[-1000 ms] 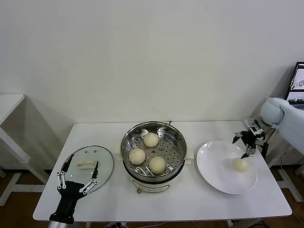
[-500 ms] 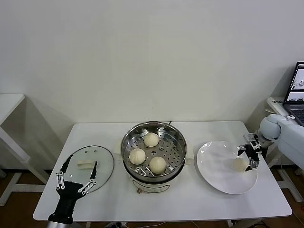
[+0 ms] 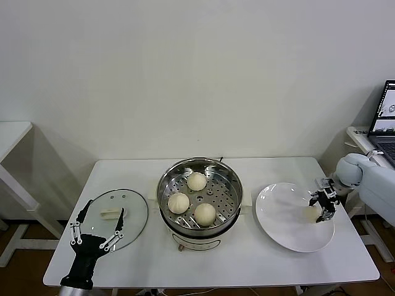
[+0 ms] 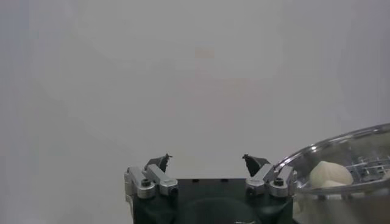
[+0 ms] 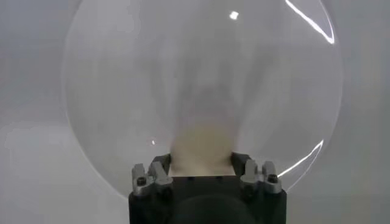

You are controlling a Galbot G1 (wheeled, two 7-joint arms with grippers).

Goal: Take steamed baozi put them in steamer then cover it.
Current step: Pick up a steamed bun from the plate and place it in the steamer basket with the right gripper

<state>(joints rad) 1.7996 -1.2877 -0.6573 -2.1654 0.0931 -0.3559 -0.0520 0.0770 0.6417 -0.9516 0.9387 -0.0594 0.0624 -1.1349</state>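
You see cream-white baozi (image 3: 196, 181) on the steamer (image 3: 199, 196), its shiny steel tray dotted with perforations, base cream-white. White plate (image 3: 284, 225), white counter (image 3: 247, 259). Clear glass cover (image 3: 133, 213), metal rim, cream handle. Left gripper (image 3: 96, 227): black with silver links.

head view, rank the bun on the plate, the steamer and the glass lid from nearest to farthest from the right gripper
1. Bun on the plate, between the right gripper's fingers, far right.
2. Steamer, table centre.
3. Glass lid, far left, by the left gripper.
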